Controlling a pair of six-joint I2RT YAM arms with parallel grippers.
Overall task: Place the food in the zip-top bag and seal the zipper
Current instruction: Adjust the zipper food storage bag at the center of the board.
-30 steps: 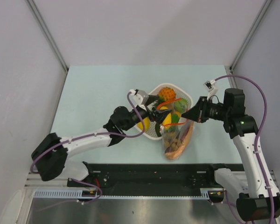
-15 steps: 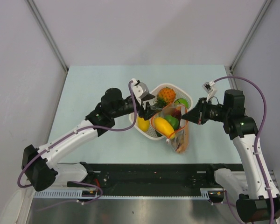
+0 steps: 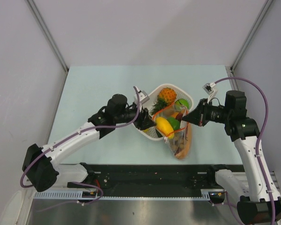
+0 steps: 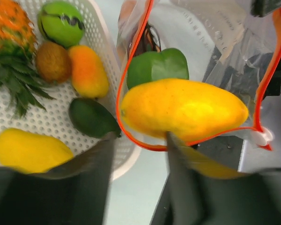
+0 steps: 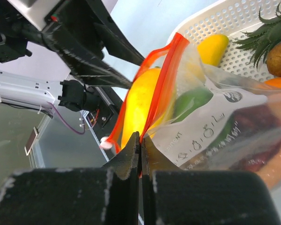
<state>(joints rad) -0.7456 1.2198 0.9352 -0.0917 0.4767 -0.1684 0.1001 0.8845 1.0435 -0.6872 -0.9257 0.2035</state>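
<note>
— Where is the left arm?
— It reaches from the near left corner across the pale table (image 3: 93,89) toward the middle. The left gripper (image 4: 140,140) sits at the near left edge of the white perforated basket (image 4: 47,119). Its two dark fingers are parted, with nothing pinched between them.
— What shows in the gap, from its wrist camera?
— Basket rim, a bit of table, and the low curve of the zipper (image 5: 163,77). Whether a finger touches that strip cannot be told.
— And inside the basket?
— A pineapple (image 3: 167,95), a green ball (image 4: 61,21), a brown piece (image 4: 51,61), an orange piece (image 4: 86,70), a dark green piece (image 4: 91,117) and a yellow fruit (image 4: 30,150), all lying loose.
— Where is the bag?
— The zip-top bag (image 3: 181,145) hangs just right of the left gripper, over the basket's near right side. Its mouth is up and gaping, and its bottom sags toward the table. A yellow mango (image 4: 185,110) sits in the mouth, ringed by the zipper, with a green piece (image 4: 157,65) just behind it. Lower in the pouch are the long orange slice (image 3: 188,136) and something dark brown.
— The right gripper?
— The right gripper (image 5: 141,136) comes in from the right, fingers clenched on the bag's mouth edge with the red-orange strip caught between them. A small white slider (image 4: 261,137) sits at one end of the strip.
</note>
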